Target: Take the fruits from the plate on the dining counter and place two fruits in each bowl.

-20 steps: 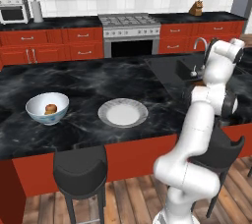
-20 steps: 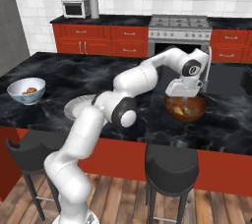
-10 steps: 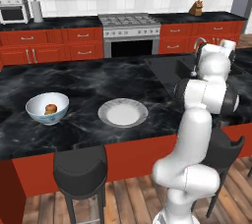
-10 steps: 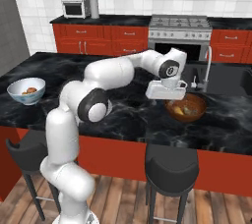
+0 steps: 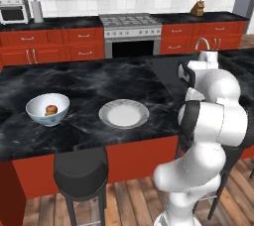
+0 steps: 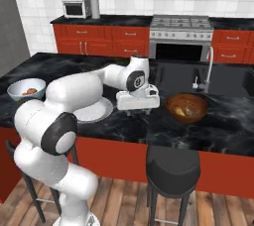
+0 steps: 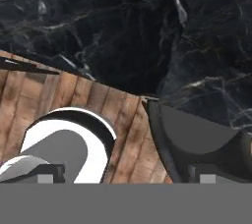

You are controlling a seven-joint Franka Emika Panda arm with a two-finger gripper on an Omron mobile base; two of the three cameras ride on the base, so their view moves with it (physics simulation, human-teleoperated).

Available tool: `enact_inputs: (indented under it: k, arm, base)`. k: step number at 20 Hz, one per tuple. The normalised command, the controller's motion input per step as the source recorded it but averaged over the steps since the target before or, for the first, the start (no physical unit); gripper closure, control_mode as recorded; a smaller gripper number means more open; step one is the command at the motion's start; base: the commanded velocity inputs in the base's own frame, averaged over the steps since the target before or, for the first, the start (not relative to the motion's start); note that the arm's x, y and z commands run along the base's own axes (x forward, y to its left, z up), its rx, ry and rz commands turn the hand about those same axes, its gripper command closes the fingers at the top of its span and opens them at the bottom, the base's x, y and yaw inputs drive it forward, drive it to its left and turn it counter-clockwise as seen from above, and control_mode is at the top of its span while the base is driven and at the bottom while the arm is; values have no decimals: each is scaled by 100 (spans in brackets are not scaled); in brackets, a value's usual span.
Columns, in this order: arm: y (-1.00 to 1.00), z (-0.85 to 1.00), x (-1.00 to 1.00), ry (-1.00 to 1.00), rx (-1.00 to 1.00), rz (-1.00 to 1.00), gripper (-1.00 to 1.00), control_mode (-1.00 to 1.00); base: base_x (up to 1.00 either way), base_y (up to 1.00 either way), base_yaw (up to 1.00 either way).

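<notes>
The glossy black white-veined dining counter is spanning mid-frame. The shallow round white plate is lying bare at centre of the left base view, so the fruits are sitting in the white bowl at left and the brown bowl right of centre in the right base view. The two-finger gripper is hovering between plate and brown bowl, jaws wide, holding nothing. Best now is lifting straight clear; black stools below are posing no obstruction.
</notes>
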Motion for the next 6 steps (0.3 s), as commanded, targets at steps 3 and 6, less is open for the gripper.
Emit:
enact_inputs:
  k: [3,6]
  arm:
    - [58,9,-68,0,0,-36,-100,-100]
    - [57,0,-77,-22,0,-39,-100,-100]
  base:
    - [0,0,0]
    - [0,0,0]
